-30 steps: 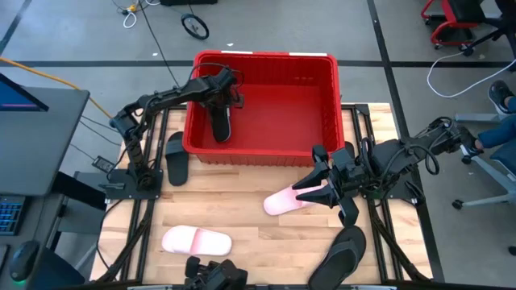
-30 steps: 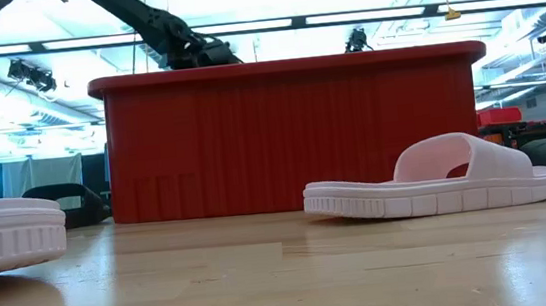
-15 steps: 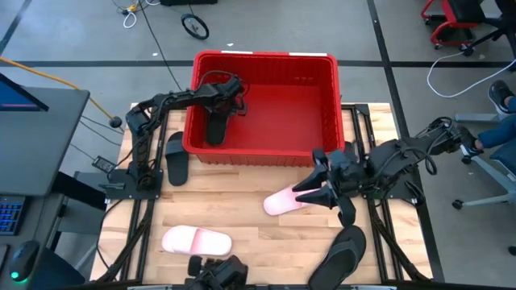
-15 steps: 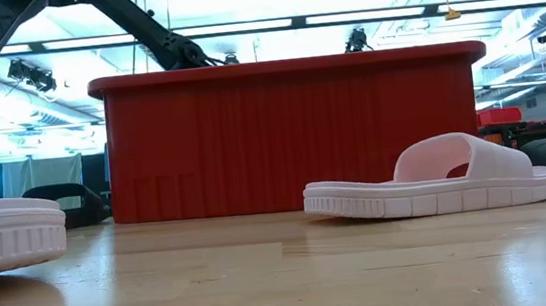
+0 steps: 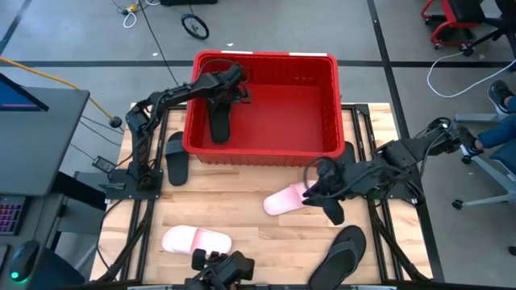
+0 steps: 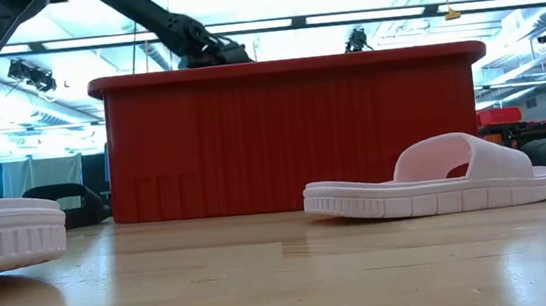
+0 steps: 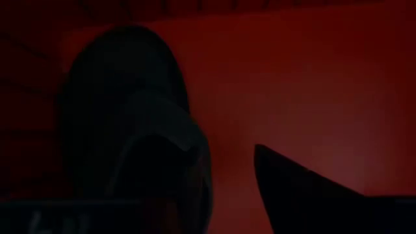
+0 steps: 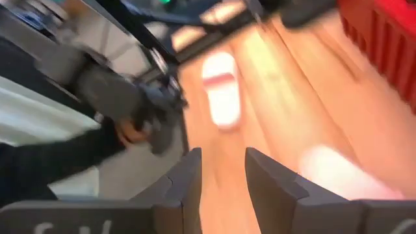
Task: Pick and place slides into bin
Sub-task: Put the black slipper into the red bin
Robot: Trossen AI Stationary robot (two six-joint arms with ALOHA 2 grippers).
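The red bin [image 5: 266,105] stands at the table's far side. A black slide [image 5: 219,122] lies on its floor near the left wall, and shows in the left wrist view as a dark slide [image 7: 130,130]. My left gripper [image 5: 228,83] hangs open above that slide, clear of it. A pale pink slide [image 5: 286,200] lies sole-down on the table in front of the bin, also seen as the pink slide [image 6: 432,183] in the low view. My right gripper [image 5: 321,192] hovers open at its right end, nothing between the fingers [image 8: 188,182].
Another pink slide [image 5: 196,239] lies near the front left. One black slide [image 5: 176,157] rests left of the bin, another black slide [image 5: 343,254] at the front right. A dark object [image 5: 222,270] sits at the near edge. Bare wood lies between the slides.
My left gripper has opened and let go of the black slide, then shifted a little toward the bin's far wall. The slide has settled on the bin floor. My right gripper has turned at the wrist and drawn in over the pink slide's right end.
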